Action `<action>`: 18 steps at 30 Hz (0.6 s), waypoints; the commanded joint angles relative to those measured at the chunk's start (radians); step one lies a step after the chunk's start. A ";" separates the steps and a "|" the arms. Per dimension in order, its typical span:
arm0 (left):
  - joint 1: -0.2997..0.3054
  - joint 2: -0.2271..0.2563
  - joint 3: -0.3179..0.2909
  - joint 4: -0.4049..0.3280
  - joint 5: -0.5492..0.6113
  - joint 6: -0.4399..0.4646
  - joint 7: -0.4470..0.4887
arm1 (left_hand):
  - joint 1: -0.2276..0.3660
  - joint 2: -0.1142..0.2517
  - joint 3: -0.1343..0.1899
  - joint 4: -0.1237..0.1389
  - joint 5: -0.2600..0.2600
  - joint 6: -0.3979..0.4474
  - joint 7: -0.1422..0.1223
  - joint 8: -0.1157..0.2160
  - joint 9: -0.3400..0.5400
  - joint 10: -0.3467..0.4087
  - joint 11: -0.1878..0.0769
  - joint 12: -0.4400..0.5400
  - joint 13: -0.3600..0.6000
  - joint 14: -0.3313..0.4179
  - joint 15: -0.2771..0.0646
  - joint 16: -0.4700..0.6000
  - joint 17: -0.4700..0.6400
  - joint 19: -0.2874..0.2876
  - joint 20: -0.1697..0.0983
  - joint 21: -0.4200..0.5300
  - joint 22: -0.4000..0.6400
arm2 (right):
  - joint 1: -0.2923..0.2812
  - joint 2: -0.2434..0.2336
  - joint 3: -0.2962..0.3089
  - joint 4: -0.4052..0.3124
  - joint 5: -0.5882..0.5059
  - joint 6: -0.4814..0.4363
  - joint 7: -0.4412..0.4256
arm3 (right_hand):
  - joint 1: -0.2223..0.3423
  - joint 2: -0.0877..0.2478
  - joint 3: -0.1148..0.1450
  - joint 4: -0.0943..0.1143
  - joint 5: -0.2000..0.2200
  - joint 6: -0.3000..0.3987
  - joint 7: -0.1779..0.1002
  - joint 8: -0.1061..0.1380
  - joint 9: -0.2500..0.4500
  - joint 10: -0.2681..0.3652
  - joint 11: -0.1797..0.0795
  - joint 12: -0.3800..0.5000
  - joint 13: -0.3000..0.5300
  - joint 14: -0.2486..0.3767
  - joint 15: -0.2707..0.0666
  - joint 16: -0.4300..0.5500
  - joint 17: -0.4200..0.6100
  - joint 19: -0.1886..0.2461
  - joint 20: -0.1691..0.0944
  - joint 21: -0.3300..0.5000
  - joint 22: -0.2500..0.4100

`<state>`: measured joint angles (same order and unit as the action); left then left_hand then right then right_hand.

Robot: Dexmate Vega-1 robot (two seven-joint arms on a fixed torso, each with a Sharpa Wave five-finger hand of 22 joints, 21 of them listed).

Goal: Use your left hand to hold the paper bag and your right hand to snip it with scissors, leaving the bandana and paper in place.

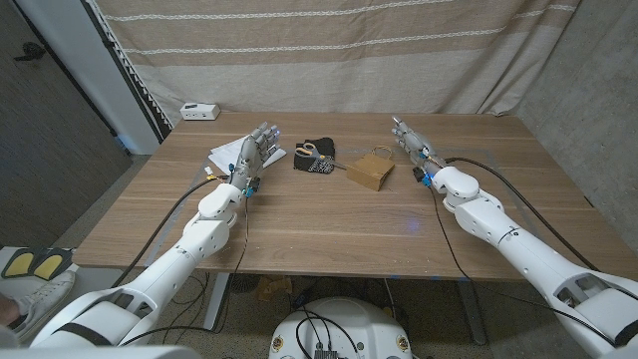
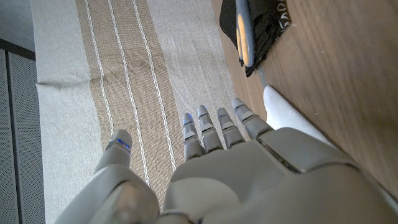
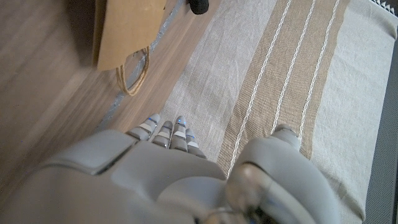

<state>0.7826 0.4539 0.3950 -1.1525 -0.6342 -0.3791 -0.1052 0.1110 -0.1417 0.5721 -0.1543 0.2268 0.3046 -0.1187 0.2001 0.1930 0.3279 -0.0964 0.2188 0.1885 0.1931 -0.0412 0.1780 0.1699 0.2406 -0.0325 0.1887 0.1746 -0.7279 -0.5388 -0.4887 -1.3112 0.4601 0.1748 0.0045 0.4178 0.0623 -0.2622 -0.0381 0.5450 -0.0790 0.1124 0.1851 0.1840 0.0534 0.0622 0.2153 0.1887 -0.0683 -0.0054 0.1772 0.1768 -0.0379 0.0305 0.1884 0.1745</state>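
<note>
Wooden table [image 1: 329,224]: it carries all the task things in one row at the far side.
Left hand [image 1: 253,152]: fingers apart, holding nothing, raised over the white paper [image 1: 227,155]; probably waiting.
Bandana [image 1: 321,159]: dark, with the scissors [image 1: 308,151] lying on it.
Paper bag [image 1: 370,170]: brown, lying between both hands, not yet held.
Right hand [image 1: 409,138]: fingers extended, empty, just beside the bag.
</note>
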 commanded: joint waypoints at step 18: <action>-0.011 0.008 0.008 0.002 0.010 0.004 -0.010 | 0.013 -0.004 -0.004 0.000 0.007 0.039 0.000 0.015 0.002 -0.013 -0.003 -0.009 0.005 0.005 -0.079 0.007 0.005 0.007 -0.023 0.007 0.002 | 0.057 -0.043 -0.089 -0.114 -0.235 -0.107 -0.100 | 0.078 0.014 0.017 -0.037 0.024 0.022 0.005 0.020 0.002 0.033 -0.014 0.018 0.004 0.026 -0.019 0.012 0.001 0.019 -0.007 0.012 0.004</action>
<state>0.7706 0.4500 0.4020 -1.1447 -0.6217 -0.3843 -0.1001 0.1150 -0.1456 0.5721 -0.1543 0.2268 0.3343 -0.1200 0.2110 0.1929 0.3132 -0.0996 0.2106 0.1885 0.1931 -0.0411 0.1780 0.1698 0.2446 -0.0363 0.1886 0.1746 -0.6955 -0.5613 -0.5372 -1.3674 0.3338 0.1245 -0.0528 0.4808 0.0753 -0.2431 -0.0658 0.5624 -0.0672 0.1166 0.1967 0.1838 0.0771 0.0464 0.2236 0.1885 -0.0496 -0.0239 0.1818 0.1769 -0.0267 0.0195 0.1934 0.1744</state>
